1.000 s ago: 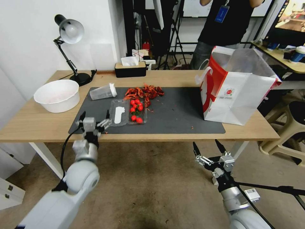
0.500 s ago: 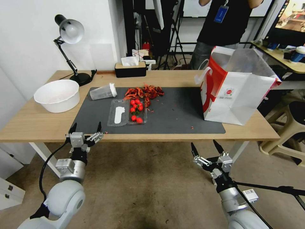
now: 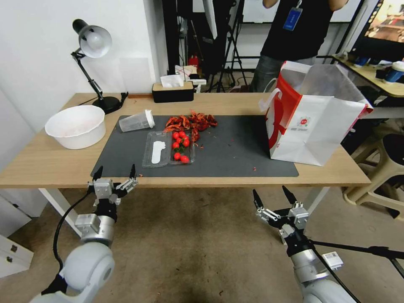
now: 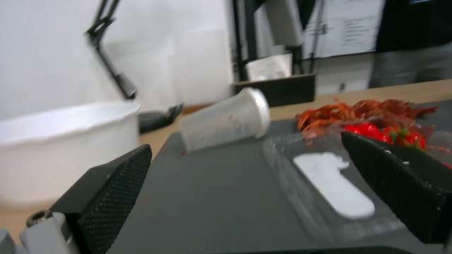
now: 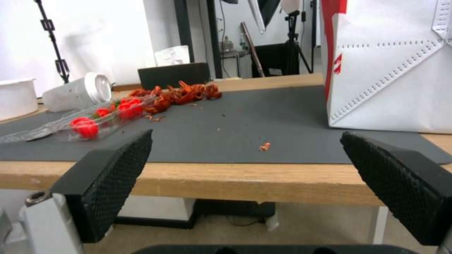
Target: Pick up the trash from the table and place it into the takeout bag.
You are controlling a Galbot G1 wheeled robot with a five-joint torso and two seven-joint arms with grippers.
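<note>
While both arms hang below the near edge of the long light-wood desk (image 3: 50,162), the left tool (image 3: 114,173) and right tool (image 3: 272,197) gape empty, likely ready to reach. A clear white-lidded plastic cup (image 3: 136,121) lies toppled on the dark grey mat (image 3: 235,147), well apart from the white-and-red paper takeout bag (image 3: 320,126) standing open at the mat's right end.

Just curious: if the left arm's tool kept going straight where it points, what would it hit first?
Likely the tipped plastic cup on the dark mat; the open left tool aims toward it, the clear tray of cherry tomatoes off to the right. Depth is uncertain.
</note>
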